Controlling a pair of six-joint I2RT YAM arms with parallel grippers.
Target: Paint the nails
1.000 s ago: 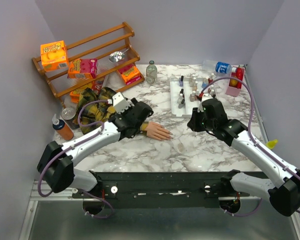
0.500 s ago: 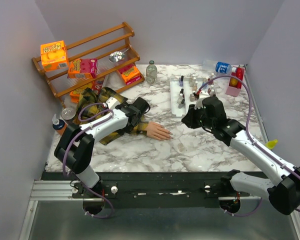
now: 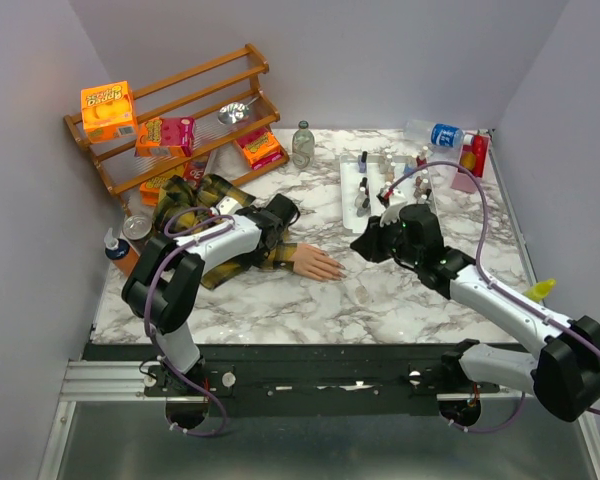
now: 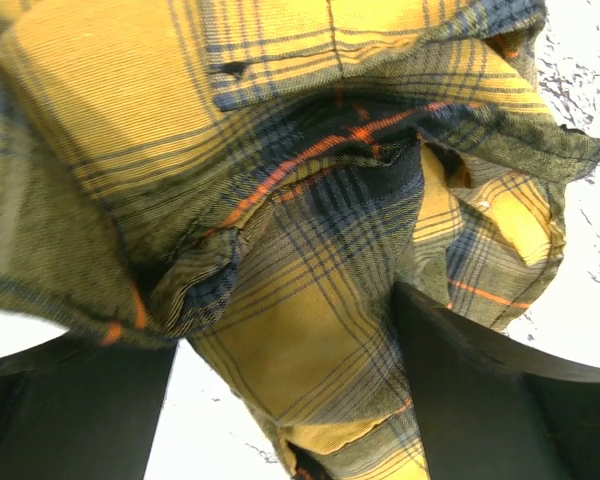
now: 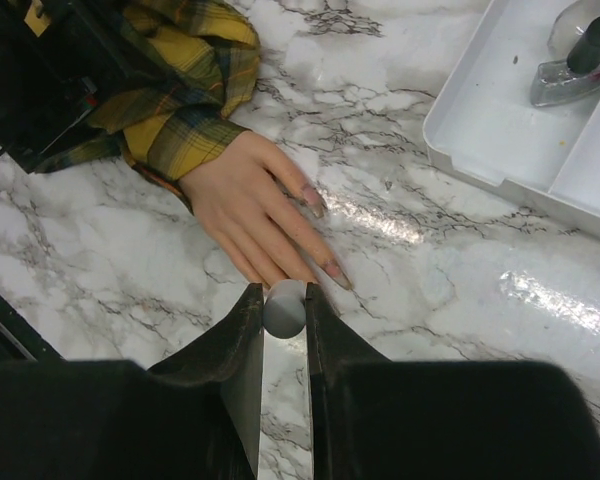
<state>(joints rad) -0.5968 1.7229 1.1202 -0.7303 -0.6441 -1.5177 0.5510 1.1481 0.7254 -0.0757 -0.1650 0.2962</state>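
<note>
Counter (image 3: 380,300): white marble with grey veining, glossy; glare patches sit just past the fingertips of the mannequin hand (image 5: 250,195). Plain pale walls (image 3: 380,60) close it in on three sides.

The hand lies flat, palm down, coming out of a yellow-and-black plaid sleeve (image 3: 205,200). The nails (image 5: 335,270) are at the end away from the sleeve, and two of them look pinkish.

Your right tool (image 5: 283,300) is clamped on a small grey cylinder (image 5: 284,312), seen end-on right at the hand's fingertips. It doesn't touch them.

Your left tool (image 4: 285,330) stands spread wide astride the sleeve, behind the hand's wrist. Cloth is bunched between its fingers, with no pinch evident.

A white tray (image 5: 500,120) of nail-polish bottles (image 3: 362,197) lies beyond the hand on its fingertip side. A wooden rack (image 3: 195,71) holding snack boxes (image 3: 177,132) stands well behind the sleeve, against the wall.
</note>
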